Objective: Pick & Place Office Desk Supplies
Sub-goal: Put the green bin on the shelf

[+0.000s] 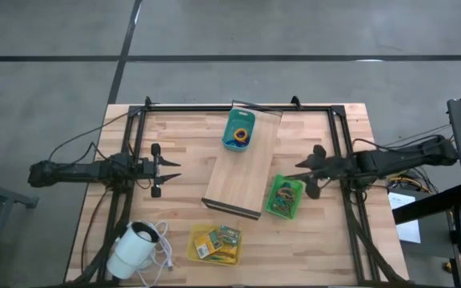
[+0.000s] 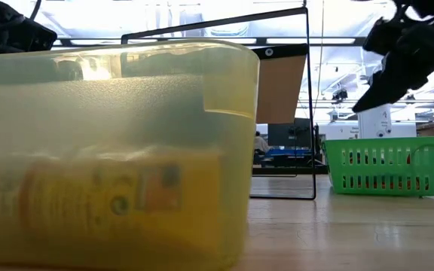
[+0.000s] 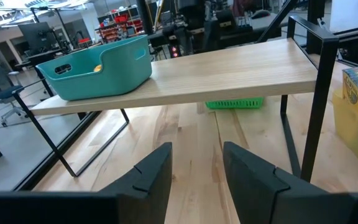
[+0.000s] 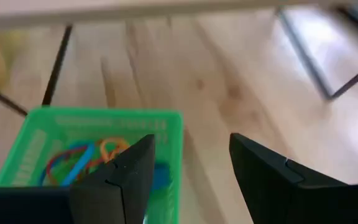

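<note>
High view: supplies sit sorted in green basket (image 1: 285,198), teal bin (image 1: 239,129), yellow bin (image 1: 215,244); little seems left. Right claw (image 1: 306,178) open, empty, at basket's 2 o'clock; left claw (image 1: 169,170) open, empty.

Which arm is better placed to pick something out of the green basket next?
The right. Its hand is open and sits right at the green basket, with the rubber bands just past its fingers. The left hand is also open but waits across the wooden board, far from it.
</note>
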`<state>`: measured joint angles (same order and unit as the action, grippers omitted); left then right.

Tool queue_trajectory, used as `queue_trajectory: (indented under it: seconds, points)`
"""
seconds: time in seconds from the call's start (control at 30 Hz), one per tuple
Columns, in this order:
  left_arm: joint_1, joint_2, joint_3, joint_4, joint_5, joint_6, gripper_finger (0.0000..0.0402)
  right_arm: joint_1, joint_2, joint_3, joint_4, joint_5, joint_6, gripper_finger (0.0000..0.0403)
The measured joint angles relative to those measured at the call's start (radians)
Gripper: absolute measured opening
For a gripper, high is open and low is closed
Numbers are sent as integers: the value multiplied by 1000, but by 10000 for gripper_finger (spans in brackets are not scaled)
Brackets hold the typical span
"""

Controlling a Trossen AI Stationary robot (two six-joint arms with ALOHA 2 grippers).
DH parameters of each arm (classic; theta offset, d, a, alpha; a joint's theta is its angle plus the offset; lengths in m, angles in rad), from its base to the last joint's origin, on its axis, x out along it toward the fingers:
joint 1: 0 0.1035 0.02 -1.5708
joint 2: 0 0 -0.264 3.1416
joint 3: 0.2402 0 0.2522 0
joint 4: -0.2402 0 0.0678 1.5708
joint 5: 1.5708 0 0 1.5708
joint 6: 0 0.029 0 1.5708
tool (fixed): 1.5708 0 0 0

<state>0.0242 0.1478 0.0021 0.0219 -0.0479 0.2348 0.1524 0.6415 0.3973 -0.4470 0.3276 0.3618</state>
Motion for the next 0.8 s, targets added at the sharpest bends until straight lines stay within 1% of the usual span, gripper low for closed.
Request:
queue_trajectory:
  seconds: [0.07,0.17,0.33,0.4,0.6,0.8]
  points:
    - [0,0,0,0,0,0,145,0,73,43,-39,-35,28,206]
    - [0,0,0,0,0,0,145,0,179,88,-79,-84,24,206]
    - [0,0,0,0,0,0,145,0,333,130,-107,-42,25,206]
    - [0,0,0,0,0,0,145,0,385,140,-108,-41,25,206]
    - [1,1,0,0,0,0,145,0,501,155,-106,-40,25,206]
    - [1,0,0,0,0,0,145,0,560,155,-95,-40,36,206]
